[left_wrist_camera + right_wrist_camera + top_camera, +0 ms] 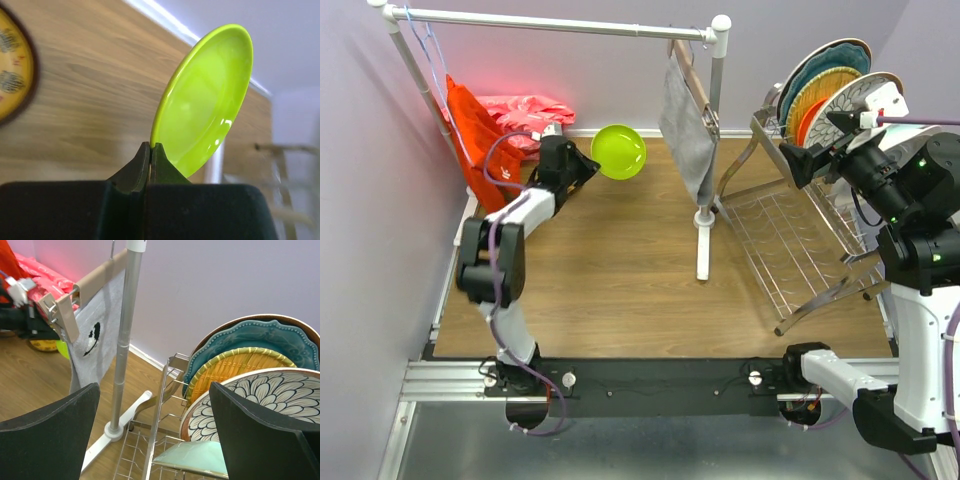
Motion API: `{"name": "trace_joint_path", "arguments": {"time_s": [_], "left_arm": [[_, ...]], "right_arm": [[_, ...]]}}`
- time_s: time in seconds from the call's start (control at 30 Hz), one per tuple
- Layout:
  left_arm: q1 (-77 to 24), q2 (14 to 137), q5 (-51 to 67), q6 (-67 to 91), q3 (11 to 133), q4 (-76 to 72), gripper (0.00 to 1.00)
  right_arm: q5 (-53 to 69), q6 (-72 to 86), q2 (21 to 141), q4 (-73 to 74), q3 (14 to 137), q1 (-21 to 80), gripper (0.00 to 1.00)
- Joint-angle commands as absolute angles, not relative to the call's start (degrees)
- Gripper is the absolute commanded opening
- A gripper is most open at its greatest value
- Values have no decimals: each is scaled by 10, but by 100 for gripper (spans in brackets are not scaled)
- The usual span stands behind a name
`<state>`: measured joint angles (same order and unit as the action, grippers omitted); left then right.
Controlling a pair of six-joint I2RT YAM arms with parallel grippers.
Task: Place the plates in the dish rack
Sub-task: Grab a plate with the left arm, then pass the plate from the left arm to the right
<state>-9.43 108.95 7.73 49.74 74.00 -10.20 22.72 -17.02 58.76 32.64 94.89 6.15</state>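
The left pincer (pixel 150 162) is clamped on the lower rim of the lime plate (pixel 205 100), which stands tilted near the far wall. The grip is thin, so carry it slowly and edge-on, past the rail post (pixel 704 230), to a free slot in the rack (pixel 790 240). The right pincer (pixel 155 410) hangs with its fingers apart by the racked plates (pixel 250 355).

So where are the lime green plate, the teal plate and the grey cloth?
lime green plate (pixel 618 151), top view, its centre.
teal plate (pixel 260 337), right wrist view, its upper face.
grey cloth (pixel 685 130), top view, its middle.

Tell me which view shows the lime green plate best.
Left wrist: the lime green plate fills the frame, its rim pinched in the left claw. Top external shows it small; right wrist, a sliver.
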Motion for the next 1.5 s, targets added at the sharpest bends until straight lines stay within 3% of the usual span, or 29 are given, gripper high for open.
{"name": "trace_joint_path", "arguments": {"time_s": [0.0,0.17,0.3,0.6,0.87,1.17,1.47], "left_arm": [[-97,897,188,432,595,-174,0],[-131,735,227,413,498,-128,0],[-162,602,246,399,471,-76,0],[-265,471,244,432,499,-1,0],[-407,522,132,460,620,62,0],[-478,598,29,437,706,104,0],[-513,637,15,416,767,113,0]], "right_arm": [[214,-150,582,316,968,60,98],[219,-132,591,317,984,60,98],[335,-104,599,333,993,59,97],[521,-47,642,381,1027,60,92],[584,-64,657,495,1048,60,86],[563,-114,656,599,1102,60,85],[498,-108,658,612,1088,60,82]]}}
